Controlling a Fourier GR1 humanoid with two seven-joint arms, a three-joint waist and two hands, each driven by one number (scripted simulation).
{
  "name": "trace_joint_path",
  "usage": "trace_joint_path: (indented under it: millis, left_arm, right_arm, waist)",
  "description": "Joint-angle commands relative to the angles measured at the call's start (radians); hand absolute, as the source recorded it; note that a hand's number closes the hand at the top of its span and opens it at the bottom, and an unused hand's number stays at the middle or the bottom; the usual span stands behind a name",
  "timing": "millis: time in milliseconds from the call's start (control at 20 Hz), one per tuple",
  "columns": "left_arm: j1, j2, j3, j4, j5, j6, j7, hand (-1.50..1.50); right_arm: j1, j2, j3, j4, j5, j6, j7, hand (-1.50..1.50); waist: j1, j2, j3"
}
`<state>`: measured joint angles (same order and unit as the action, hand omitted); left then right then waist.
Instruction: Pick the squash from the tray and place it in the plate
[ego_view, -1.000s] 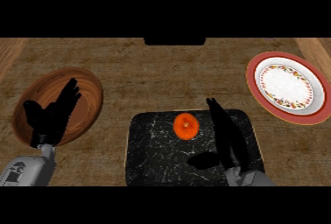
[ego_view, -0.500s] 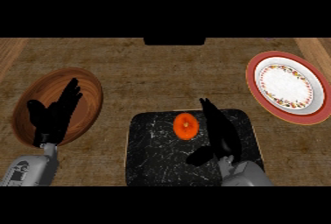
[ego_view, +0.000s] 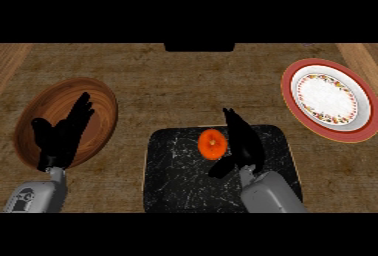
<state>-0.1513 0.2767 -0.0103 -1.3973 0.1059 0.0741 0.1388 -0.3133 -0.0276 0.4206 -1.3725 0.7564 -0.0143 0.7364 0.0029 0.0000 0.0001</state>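
One robot hand (ego_view: 242, 142) — seemingly touching squash (ego_view: 212, 144).

The right hand (ego_view: 240, 145) hides part of the tray (ego_view: 173, 175), whose near edge is cut off. The left hand (ego_view: 63, 135) covers part of a wooden bowl (ego_view: 100, 100). Whether the right fingers touch the squash (ego_view: 212, 144) is unclear.

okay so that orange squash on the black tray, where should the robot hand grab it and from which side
Probably across its round middle. The small orange squash lies alone on the black marble-patterned tray, showing only a small stem spot and no handle, so its sides are the only hold. The right robot hand, open, is just to its right; closing in from that side, fingers over the top and thumb at the near side, looks simplest.
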Motion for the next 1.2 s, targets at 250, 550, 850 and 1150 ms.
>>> trace_joint_path:
  millis: [250, 550, 850, 1150]
  left_arm:
    - [0.022, -0.017, 0.024, -0.073, -0.023, -0.035, 0.054, 0.00]
    - [0.003, -0.009, 0.053, -0.073, 0.001, -0.063, 0.082, 0.00]
    - [-0.036, -0.046, 0.045, 0.007, -0.045, -0.039, 0.037, 0.00]
    - [0.050, -0.037, 0.052, -0.104, -0.035, -0.060, 0.057, 0.00]
  right_arm:
    - [-0.058, 0.003, -0.079, 0.141, -0.006, 0.074, -0.081, -1.50]
    - [-0.086, 0.026, 0.027, 0.229, -0.014, 0.028, -0.163, 1.50]
    - [-0.126, 0.026, 0.093, 0.227, -0.091, -0.067, -0.105, 1.50]
    - [-0.239, 0.008, -0.004, 0.325, 0.029, -0.122, -0.158, 1.50]
  waist:
    - [0.002, 0.000, 0.000]
    - [0.003, 0.000, 0.000]
    - [0.002, 0.001, 0.000]
    - [0.010, 0.001, 0.000]
